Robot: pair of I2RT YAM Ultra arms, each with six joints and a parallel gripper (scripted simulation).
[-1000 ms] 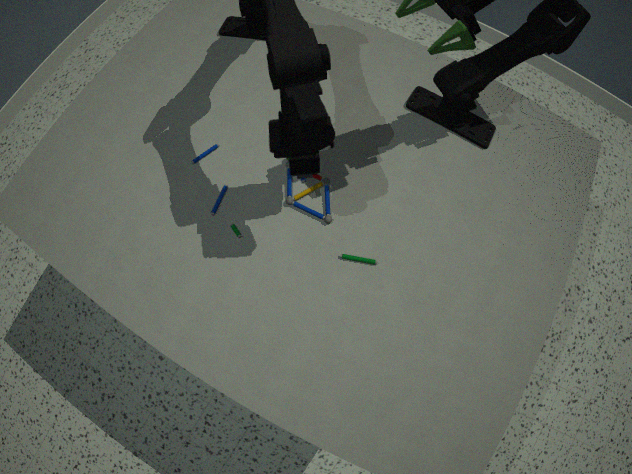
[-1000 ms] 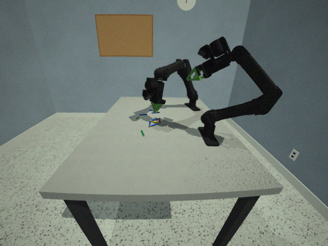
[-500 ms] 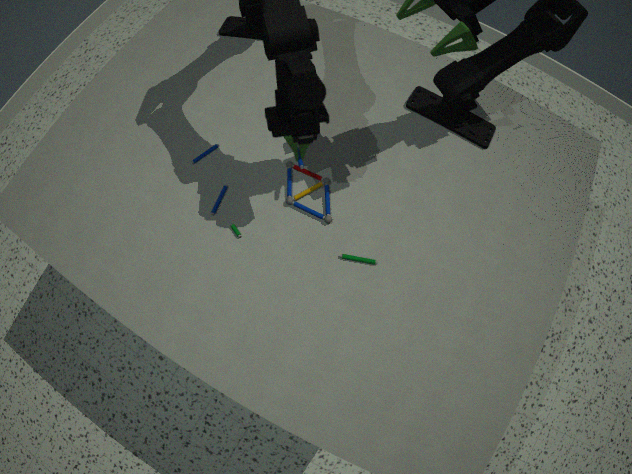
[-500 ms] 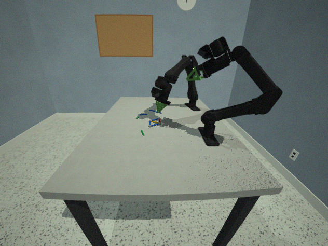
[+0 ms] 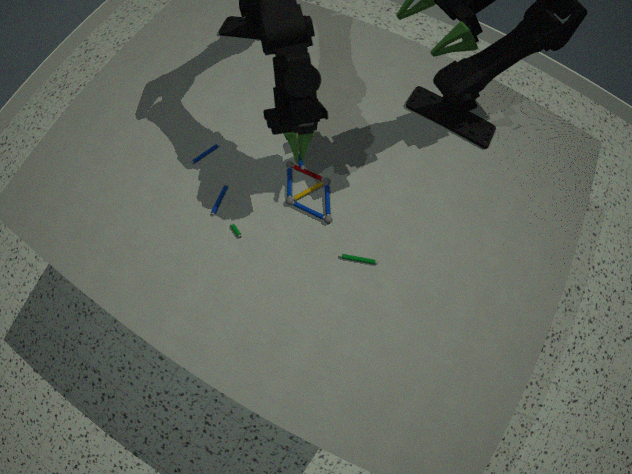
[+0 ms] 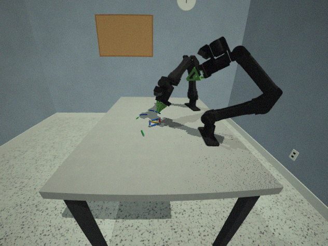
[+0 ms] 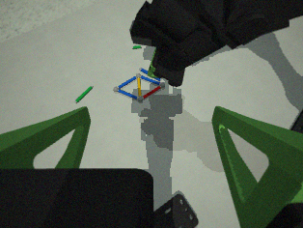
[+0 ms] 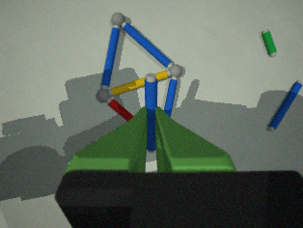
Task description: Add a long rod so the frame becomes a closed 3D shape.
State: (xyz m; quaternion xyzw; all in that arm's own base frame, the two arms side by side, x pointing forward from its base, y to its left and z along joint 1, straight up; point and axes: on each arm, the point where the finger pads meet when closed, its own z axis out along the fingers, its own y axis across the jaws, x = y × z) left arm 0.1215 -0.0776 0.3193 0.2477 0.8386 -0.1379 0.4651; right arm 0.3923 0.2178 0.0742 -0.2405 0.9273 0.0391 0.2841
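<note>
The right hand (image 5: 300, 160) (image 6: 158, 112) (image 7: 150, 74) (image 8: 151, 114) was narrow, closed on a blue rod (image 5: 301, 164) (image 8: 151, 94) that jutted past its fingertips, one pale end foremost. The left hand (image 5: 414, 31) (image 7: 151, 113) stood wide and held nothing, well apart from the work. Just ahead of the right hand was the frame (image 5: 308, 210) (image 6: 154, 125) (image 7: 127, 82) (image 8: 110, 58) on the bench (image 5: 408, 331) (image 6: 159, 164), its red rod (image 5: 307, 172) (image 6: 159, 120) (image 7: 152, 92) (image 8: 121, 110) nearest and its yellow rod (image 5: 307, 191) (image 6: 154, 122) (image 7: 139, 87) (image 8: 140, 84) crossing between balls. The held rod looked light, stiff and rather slick, likely to swivel if pinched off-centre; a mid-length hold would leave both magnetic ends free. The frame seemed light too, its joints apt to hinge or snap apart under a push, so it called for a gentle approach to the balls.

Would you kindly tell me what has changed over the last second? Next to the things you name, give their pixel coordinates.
The right gripper (image 5: 300, 159) (image 6: 158, 111) (image 7: 150, 74) (image 8: 151, 114) has drawn back toward its own base, uncovering the red rod (image 5: 307, 172) (image 6: 159, 120) (image 7: 151, 92) (image 8: 121, 110) in the top view. It now holds a blue rod (image 5: 301, 164) (image 8: 151, 94). The frame (image 5: 327, 201) (image 6: 154, 122) (image 7: 139, 87) (image 8: 111, 58) and left gripper (image 5: 415, 35) (image 6: 194, 78) (image 7: 151, 113) look unmoved.
</note>
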